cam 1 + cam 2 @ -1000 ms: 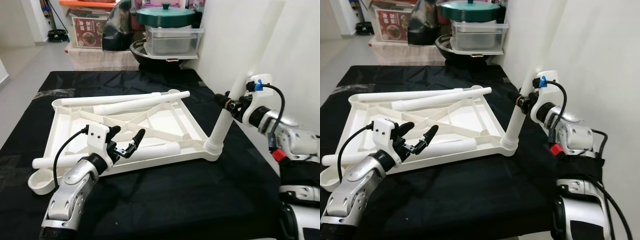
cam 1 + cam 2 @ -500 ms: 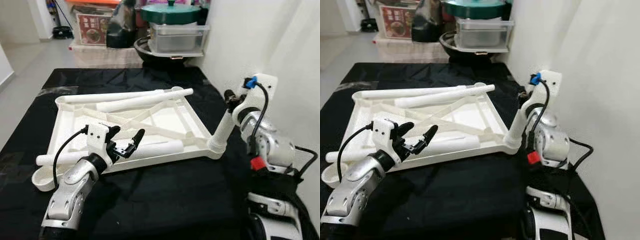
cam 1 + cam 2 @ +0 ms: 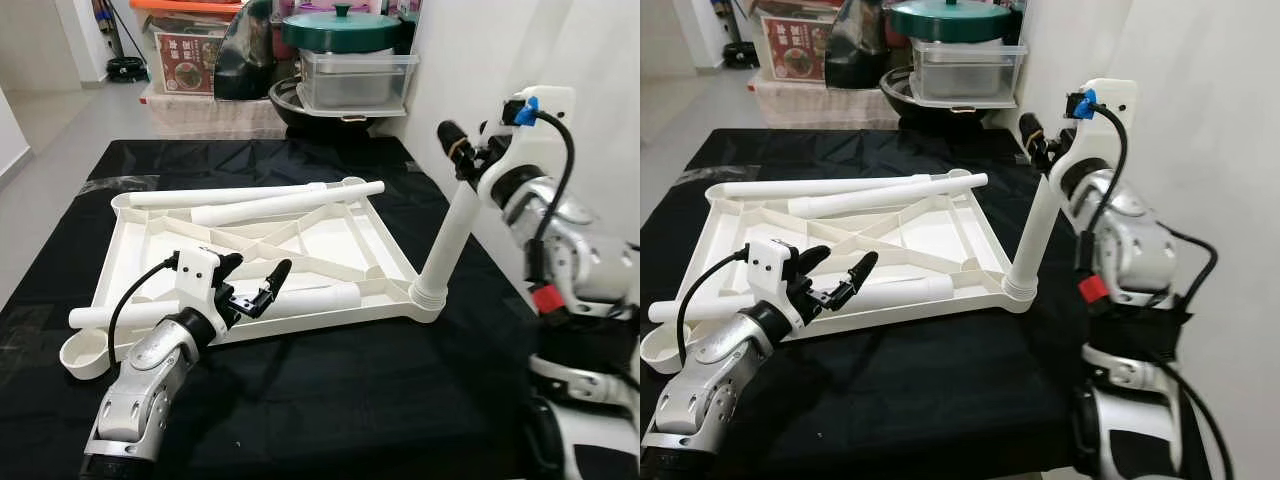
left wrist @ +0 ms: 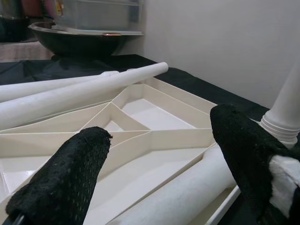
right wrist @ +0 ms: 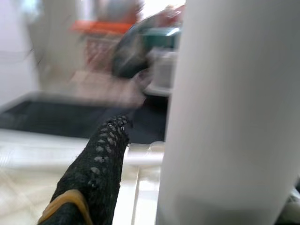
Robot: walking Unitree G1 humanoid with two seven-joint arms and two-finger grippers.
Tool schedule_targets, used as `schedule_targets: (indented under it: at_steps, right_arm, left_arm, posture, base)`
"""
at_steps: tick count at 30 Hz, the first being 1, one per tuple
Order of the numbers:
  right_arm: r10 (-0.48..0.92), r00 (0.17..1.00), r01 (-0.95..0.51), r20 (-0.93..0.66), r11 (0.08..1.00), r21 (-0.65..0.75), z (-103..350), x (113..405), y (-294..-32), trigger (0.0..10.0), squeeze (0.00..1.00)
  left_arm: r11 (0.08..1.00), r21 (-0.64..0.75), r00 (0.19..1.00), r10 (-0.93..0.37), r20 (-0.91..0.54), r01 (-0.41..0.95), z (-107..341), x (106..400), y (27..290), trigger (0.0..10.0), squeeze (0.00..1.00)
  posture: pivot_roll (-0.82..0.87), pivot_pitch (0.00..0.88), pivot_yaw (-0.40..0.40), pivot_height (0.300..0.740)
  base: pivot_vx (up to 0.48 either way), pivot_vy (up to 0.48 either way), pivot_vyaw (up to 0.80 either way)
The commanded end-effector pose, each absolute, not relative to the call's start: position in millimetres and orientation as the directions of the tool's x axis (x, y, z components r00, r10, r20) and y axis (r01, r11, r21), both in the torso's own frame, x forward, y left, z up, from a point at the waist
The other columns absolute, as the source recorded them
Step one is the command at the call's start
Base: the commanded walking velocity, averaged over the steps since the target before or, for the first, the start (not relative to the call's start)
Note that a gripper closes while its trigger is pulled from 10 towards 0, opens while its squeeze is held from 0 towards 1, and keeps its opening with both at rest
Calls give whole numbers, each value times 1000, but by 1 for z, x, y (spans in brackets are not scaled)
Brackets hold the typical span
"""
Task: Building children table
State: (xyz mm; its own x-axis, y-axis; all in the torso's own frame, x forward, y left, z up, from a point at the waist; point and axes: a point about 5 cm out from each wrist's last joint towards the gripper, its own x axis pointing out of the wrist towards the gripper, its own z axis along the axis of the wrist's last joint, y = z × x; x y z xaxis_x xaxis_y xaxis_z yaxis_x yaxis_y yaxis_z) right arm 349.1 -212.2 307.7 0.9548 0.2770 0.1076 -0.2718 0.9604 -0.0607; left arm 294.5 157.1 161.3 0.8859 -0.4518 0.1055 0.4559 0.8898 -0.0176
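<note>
Black cloth (image 3: 330, 400) borders tabletop (image 3: 330, 235); right gripper (image 3: 462, 160) open at upright leg (image 3: 447, 240).

Home: stacked cookware (image 3: 345, 55) and storage boxes (image 3: 180, 45).

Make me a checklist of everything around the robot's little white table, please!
Surface: black cloth under everything.
Job's things: white tabletop lying upside down; one leg standing in its near right corner; loose legs resting on it.
Socket: white cup-shaped part of the tabletop at the near left corner.
Grippers: left gripper open above a loose leg; right gripper at the standing leg's upper part.
Cables: black wires on both wrists.
Surroundings: green-lidded pot on clear bin behind.
</note>
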Motion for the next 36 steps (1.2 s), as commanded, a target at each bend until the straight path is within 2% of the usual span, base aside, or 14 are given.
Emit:
schedule_targets:
  at_steps: [1,3,4,7,8,9,13,20,21,22,24,33,34,36]
  right_arm:
    - [428,903,-424,29,901,-90,297,349,-206,10000,0]
    - [494,869,-494,-37,858,-139,287,347,-210,10000,0]
    - [515,855,-519,-64,843,-141,281,348,-212,4980,0]
    - [528,844,-537,-97,832,-138,274,351,-217,4824,0]
    - [541,834,-551,-110,824,-130,271,351,-219,3176,0]
    - [548,829,-558,-110,821,-121,270,352,-220,0,0]
    - [482,873,-487,-74,870,-83,272,358,-227,0,0]
    - [205,979,-205,12,978,28,277,370,-235,0,0]
    - [102,994,-104,36,994,39,276,369,-234,0,0]
    - [102,994,-104,36,994,39,276,369,-234,0,0]
    - [-96,994,90,48,990,111,272,360,-228,0,0]
    - [-251,968,243,16,952,186,258,348,-204,0,0]
    - [-193,981,189,5,967,171,259,352,-199,10000,0]
    - [-147,989,145,-2,976,163,261,356,-195,10000,0]
  left_arm:
    - [886,-25,883,-460,93,464,158,295,155,10000,0]
    - [885,-24,883,-461,94,465,158,295,155,10000,0]
    - [885,-24,883,-460,94,464,158,295,155,10000,0]
    - [885,-24,883,-461,93,465,158,295,155,10000,0]
    - [885,-24,882,-462,92,466,158,295,155,10000,0]
    - [884,-23,882,-463,92,466,158,295,155,10000,0]
    - [884,-21,882,-463,90,466,158,295,156,10000,0]
    - [883,-18,880,-466,87,470,158,294,156,10000,0]
    - [883,-19,880,-467,87,470,158,294,156,10000,0]
    - [883,-19,880,-467,87,470,158,294,156,10000,0]
    - [882,-21,880,-468,86,471,158,294,155,10000,0]
    - [880,-22,878,-471,84,474,157,295,152,10000,0]
    - [880,-22,878,-470,83,474,156,295,152,10000,0]
    - [880,-22,879,-471,82,474,156,295,152,10000,0]
  posture:
    - [-6,0,-94,740]
    - [-6,0,-96,740]
    - [-5,0,-96,740]
    - [-4,0,-96,740]
    - [-3,0,-97,740]
    - [-3,0,-97,740]
    - [-2,0,-97,740]
    - [-3,0,-96,740]
    - [-3,0,-96,740]
    - [-3,0,-96,740]
    - [-3,0,-92,740]
    - [-8,0,-92,740]
    - [-8,0,-92,740]
    - [-7,0,-93,740]
  base:
    - [0,0,0]
    - [0,0,0]
    - [0,0,0]
    - [0,0,0]
    - [0,0,0]
    - [0,0,0]
    - [0,0,0]
    - [0,0,0]
    - [0,0,0]
    - [0,0,0]
    - [0,0,0]
    - [0,0,0]
    - [0,0,0]
    - [0,0,0]
